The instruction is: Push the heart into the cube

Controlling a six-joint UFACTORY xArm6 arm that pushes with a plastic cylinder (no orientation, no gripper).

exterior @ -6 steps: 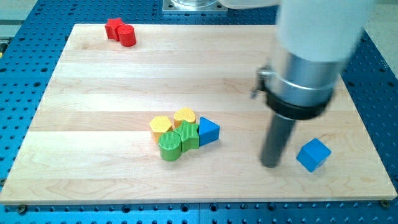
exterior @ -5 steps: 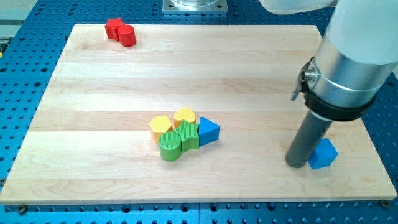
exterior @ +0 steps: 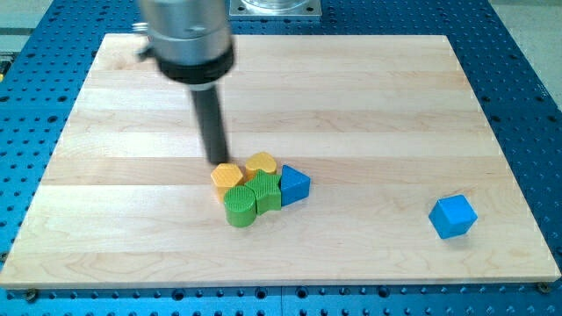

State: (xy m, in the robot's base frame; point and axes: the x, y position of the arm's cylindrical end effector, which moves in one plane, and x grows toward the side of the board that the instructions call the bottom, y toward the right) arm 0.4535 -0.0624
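Moved from beside the blue cube (exterior: 453, 216), my tip (exterior: 219, 161) now touches the yellow hexagon (exterior: 227, 176); yellow heart (exterior: 261, 163) adjoins green blocks (exterior: 250, 199), blue triangle (exterior: 294, 184).

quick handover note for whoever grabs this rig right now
My tip sits just above the yellow hexagonal block, at the upper left of the central cluster. The yellow heart block is packed against the two green blocks and the blue triangular block. The blue cube stands alone at the view's lower right. Heart and cube are far apart; the push is not yet done.
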